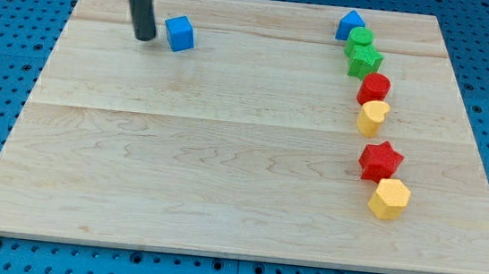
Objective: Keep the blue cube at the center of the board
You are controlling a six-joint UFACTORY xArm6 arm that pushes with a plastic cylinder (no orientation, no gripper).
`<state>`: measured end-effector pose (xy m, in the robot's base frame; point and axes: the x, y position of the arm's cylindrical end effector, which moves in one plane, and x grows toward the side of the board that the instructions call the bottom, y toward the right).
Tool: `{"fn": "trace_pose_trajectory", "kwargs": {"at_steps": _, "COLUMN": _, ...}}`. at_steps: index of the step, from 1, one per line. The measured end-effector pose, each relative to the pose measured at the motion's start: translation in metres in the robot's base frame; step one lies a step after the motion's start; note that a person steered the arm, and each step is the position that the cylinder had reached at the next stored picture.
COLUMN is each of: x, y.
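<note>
The blue cube (180, 34) lies near the view's top left of the wooden board (224, 162), far from the board's middle. My tip (144, 36) rests on the board just to the left of the cube, with a small gap between them. The dark rod rises from the tip to the view's top edge.
A column of blocks runs down the view's right: a blue triangular block (350, 26), a green round block (359, 43), a green star (365, 62), a red round block (374, 88), a yellow heart-like block (372, 117), a red star (380, 160), a yellow hexagon (389, 199).
</note>
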<state>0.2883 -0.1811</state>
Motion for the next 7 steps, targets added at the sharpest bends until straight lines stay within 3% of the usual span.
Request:
{"fn": "trace_pose_trajectory", "kwargs": {"at_steps": 1, "x": -0.022, "y": -0.033}}
{"fn": "trace_pose_trajectory", "kwargs": {"at_steps": 2, "x": -0.014, "y": 0.022}}
{"fn": "trace_pose_trajectory", "kwargs": {"at_steps": 3, "x": -0.054, "y": 0.033}}
{"fn": "trace_pose_trajectory", "kwargs": {"at_steps": 5, "x": 0.097, "y": 0.057}}
{"fn": "trace_pose_trajectory", "kwargs": {"at_steps": 6, "x": 0.092, "y": 0.059}}
{"fn": "trace_pose_trajectory", "kwargs": {"at_steps": 7, "x": 0.054, "y": 0.019}}
